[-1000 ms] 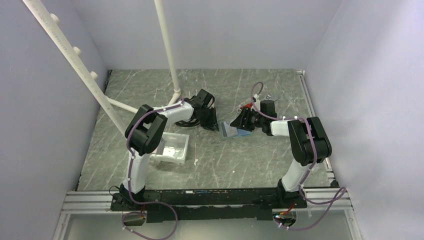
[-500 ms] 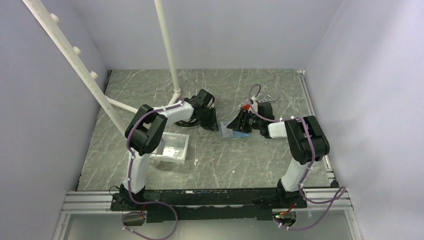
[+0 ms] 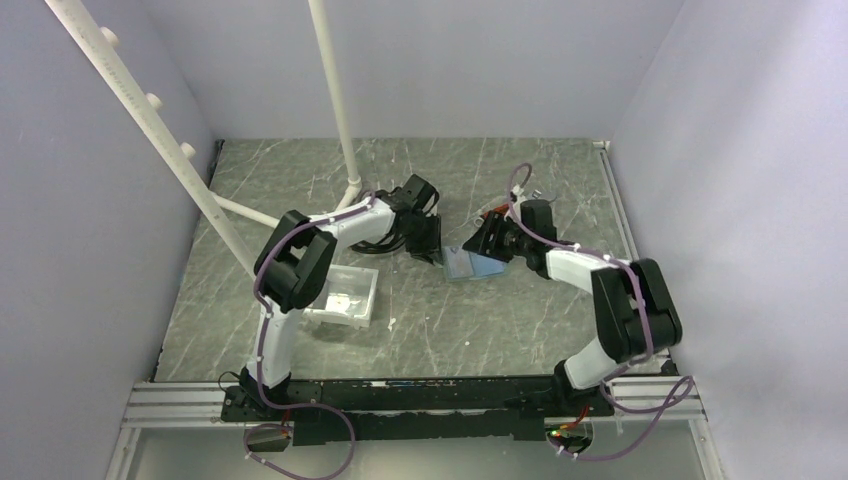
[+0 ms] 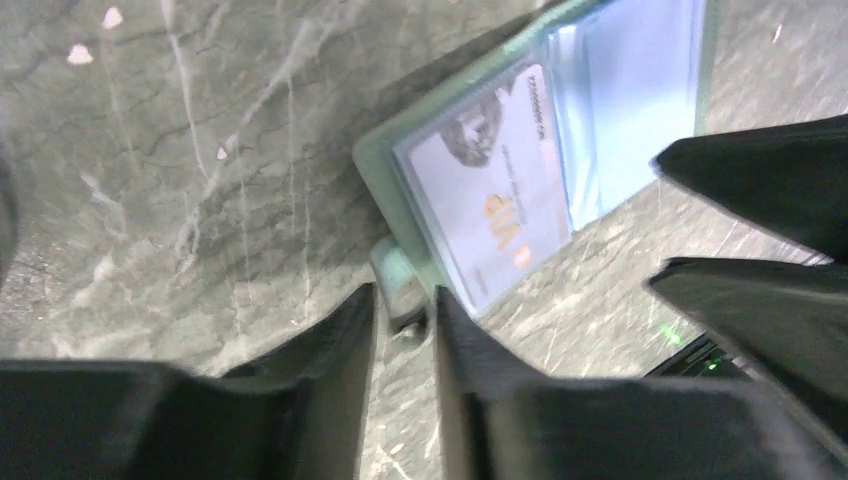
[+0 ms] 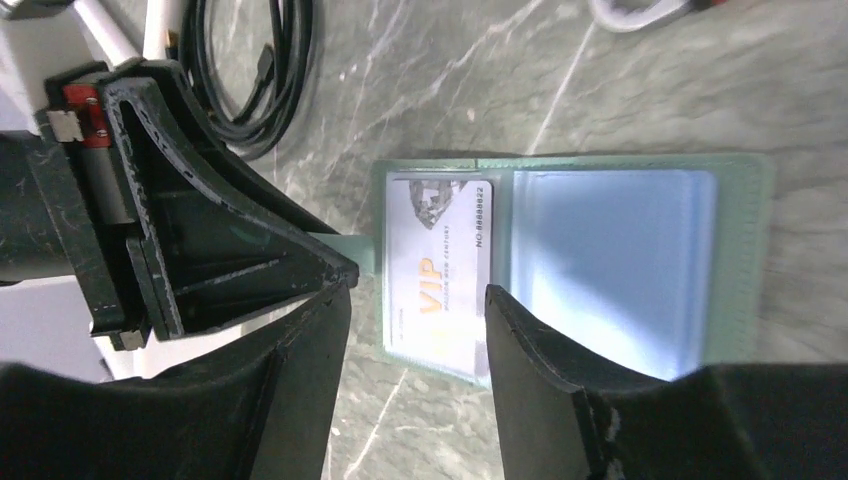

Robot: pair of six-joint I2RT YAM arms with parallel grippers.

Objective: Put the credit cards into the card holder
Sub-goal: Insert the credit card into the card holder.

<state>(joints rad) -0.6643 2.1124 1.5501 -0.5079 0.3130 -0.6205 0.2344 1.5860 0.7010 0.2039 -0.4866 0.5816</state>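
A white tray (image 3: 372,300) sits left of centre on the grey marbled bench (image 3: 450,330), near two white poles (image 3: 335,100).

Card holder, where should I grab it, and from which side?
Grip the small tab sticking out of the edge beside the VIP card, coming in low from that side. The card holder lies open and flat on the table, so the tab is the only part standing clear; the left fingers are opening around it there.

Marbled table (image 3: 500,325) carries card holder (image 3: 466,266) and white tray (image 3: 372,296).
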